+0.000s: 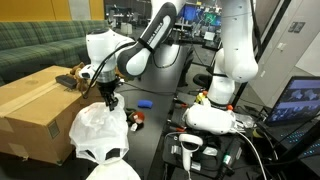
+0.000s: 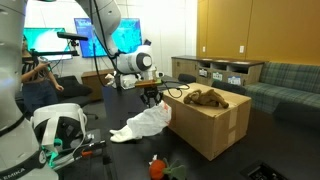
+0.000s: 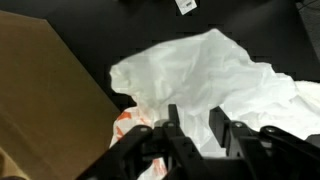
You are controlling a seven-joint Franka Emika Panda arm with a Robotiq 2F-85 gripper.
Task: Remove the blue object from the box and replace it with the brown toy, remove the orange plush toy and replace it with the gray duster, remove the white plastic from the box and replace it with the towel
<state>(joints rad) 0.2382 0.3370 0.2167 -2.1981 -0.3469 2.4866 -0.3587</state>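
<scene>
Hovering above white plastic, fingers standing parted, gripping nothing; plastic just let go, still in air beside box. Likely risk: thin film catching on fingers, getting dragged during any retreat

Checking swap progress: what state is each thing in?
Box: upright, top closed.
Brown toy: lying on the box.
White plastic: out, just let go, still in the air beside the box.
Blue object: out, flat on the table.
Hand: open, empty, above the plastic.
</scene>
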